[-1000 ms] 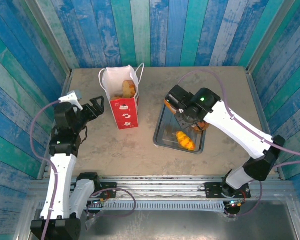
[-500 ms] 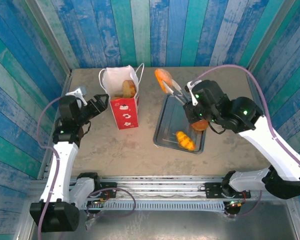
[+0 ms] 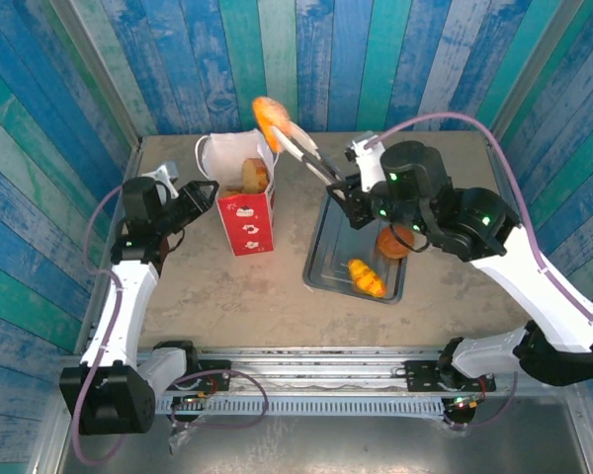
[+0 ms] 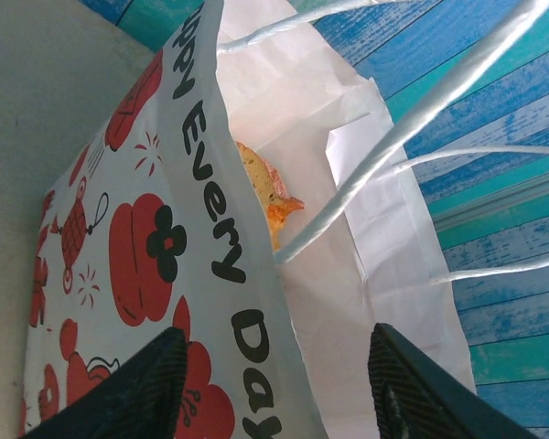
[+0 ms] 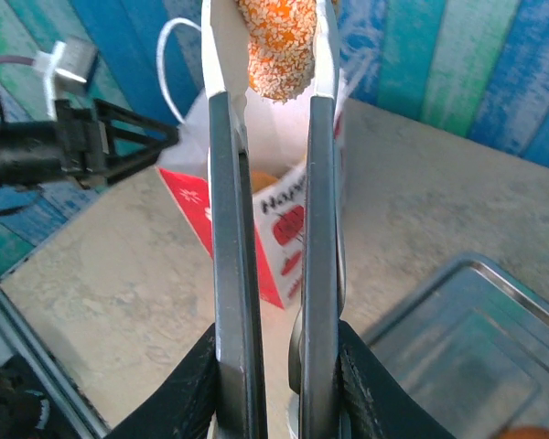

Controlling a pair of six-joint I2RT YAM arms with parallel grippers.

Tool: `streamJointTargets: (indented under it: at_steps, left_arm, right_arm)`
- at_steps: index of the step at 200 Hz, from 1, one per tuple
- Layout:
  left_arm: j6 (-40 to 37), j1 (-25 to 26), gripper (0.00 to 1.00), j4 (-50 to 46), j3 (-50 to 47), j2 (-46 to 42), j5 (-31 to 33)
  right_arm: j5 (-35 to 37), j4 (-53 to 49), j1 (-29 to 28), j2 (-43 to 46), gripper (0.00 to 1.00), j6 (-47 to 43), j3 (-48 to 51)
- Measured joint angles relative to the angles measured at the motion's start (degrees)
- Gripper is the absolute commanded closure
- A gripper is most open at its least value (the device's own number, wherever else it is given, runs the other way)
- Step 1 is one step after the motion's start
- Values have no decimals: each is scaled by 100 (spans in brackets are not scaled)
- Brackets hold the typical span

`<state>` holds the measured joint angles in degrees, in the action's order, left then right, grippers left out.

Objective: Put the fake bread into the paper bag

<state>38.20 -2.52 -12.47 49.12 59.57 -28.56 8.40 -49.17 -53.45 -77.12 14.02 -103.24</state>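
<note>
right gripper (image 5: 274, 389) clamped tight on tongs (image 5: 231, 229). tongs pinching sesame bun (image 5: 279, 41) up high by paper bag (image 3: 245, 212) mouth, hard to say if directly over it. bun top cut off in wrist view. left gripper (image 4: 270, 384) jaws roughly half open, straddling bag rim, can't tell if touching paper. pastries (image 4: 267, 197) inside bag, mostly hidden by wall. yellow roll (image 3: 366, 276) on tray (image 3: 316, 259), round bun (image 3: 396, 242) half behind right arm.

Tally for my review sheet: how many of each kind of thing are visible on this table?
Bread: at least 4: sesame piece, twisted roll, round bun, piece in bag; more may be hidden
Tongs: 1
Paper bag: 1
Tray: 1
Total: 7
</note>
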Motion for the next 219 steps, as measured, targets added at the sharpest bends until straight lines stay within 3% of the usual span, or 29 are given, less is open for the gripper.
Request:
streamJointTargets:
  at_steps: [105,180,219]
  left_arm:
    - [-70,0,68,42,0,37,-70]
    - [-114,0,69,4,0,35,-28]
    - [-114,0,69,2,0,31,11]
  right_arm:
    - [629,-382,-387,-2234,86,-323,-1314]
    - [1152,-1231,-385,-3161,63,-470,-2046]
    - [1139,-1349,-387,-3171,60,-505,-2159]
